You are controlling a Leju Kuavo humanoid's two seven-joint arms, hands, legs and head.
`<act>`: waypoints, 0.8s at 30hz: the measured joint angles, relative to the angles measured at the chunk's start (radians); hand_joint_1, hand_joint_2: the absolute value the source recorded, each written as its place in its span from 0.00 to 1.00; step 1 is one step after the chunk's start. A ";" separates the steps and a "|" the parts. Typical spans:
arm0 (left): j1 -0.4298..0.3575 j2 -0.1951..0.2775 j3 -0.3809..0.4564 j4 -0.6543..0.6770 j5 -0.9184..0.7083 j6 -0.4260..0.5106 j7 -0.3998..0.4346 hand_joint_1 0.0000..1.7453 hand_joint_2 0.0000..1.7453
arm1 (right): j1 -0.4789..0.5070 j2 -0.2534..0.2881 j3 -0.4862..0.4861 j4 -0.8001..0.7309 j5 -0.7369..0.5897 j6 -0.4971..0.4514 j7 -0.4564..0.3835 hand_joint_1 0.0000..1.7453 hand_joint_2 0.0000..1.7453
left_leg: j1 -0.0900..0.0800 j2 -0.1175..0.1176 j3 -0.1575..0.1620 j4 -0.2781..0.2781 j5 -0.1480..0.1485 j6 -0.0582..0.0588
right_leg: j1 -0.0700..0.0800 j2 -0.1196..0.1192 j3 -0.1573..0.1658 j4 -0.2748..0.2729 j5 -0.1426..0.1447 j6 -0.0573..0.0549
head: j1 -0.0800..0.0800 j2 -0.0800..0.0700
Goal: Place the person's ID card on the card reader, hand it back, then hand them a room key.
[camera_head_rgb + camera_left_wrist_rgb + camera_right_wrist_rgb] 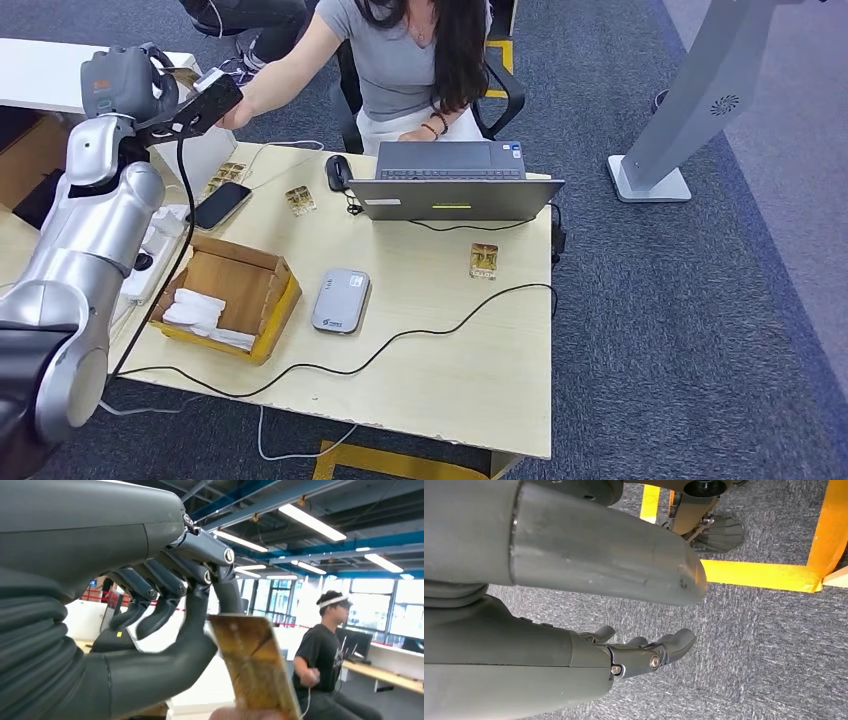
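- Head view: left hand (140, 85) is raised high at the table's far left corner, meeting the person's hand (235, 112) reaching across from behind the laptop (452, 185).
- Reader (341, 300) lies flat mid-table, nothing on it. One loose card (484, 260) sits near the laptop, another (299, 200) by the phone (219, 205). A box (225, 295) stands beside the reader.
- Judgement: this is a card handover, either taking the ID or giving it back; I cannot tell which.
- Left wrist view: card (255, 665) stands upright between the thumb (190, 645) and a finger (227, 592), which looks like a light pinch. A fingertip (240, 714) of the person touches its lower edge.
- The other fingers curl loosely, clear of the card.
- If taking: firm the pinch once the person lets go, then carry it down flat onto the reader. If returning: release only when the person grips it.
- Right wrist view: right hand (639, 655) hangs over carpet, fingers slack and apart, holding nothing.
- Hidden: card face blurred, no print legible. In the head view most of the left hand's fingers are lost behind the hand itself.
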 joint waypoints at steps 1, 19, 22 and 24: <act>-0.006 -0.003 -0.001 0.019 0.002 0.003 0.001 0.00 1.00 | 0.000 0.000 0.001 0.000 0.000 0.000 0.000 0.00 0.00 | 0.000 0.000 0.000 0.000 0.000 0.000 | 0.000 0.000 0.000 0.000 0.000 0.000 | 0.000 0.000; 0.098 0.052 0.002 0.016 0.169 0.134 -0.111 0.00 1.00 | 0.019 0.005 0.001 0.001 -0.017 -0.009 -0.022 0.00 0.00 | 0.000 0.001 -0.001 -0.001 0.000 0.000 | 0.000 0.001 0.000 0.000 0.000 0.000 | 0.000 0.000; 0.210 0.094 0.030 -0.107 0.302 0.140 -0.183 0.00 1.00 | 0.028 0.005 -0.002 0.001 -0.027 -0.013 -0.036 0.00 0.00 | 0.000 0.004 0.000 -0.001 -0.001 0.000 | 0.000 0.004 0.000 0.000 0.000 0.000 | 0.000 0.000; 0.304 0.122 0.070 -0.210 0.393 0.136 -0.231 0.00 1.00 | 0.037 0.005 -0.008 0.001 -0.032 -0.015 -0.045 0.00 0.00 | 0.000 0.005 0.000 -0.001 -0.002 -0.001 | 0.000 0.005 -0.001 0.000 -0.001 -0.001 | 0.000 0.000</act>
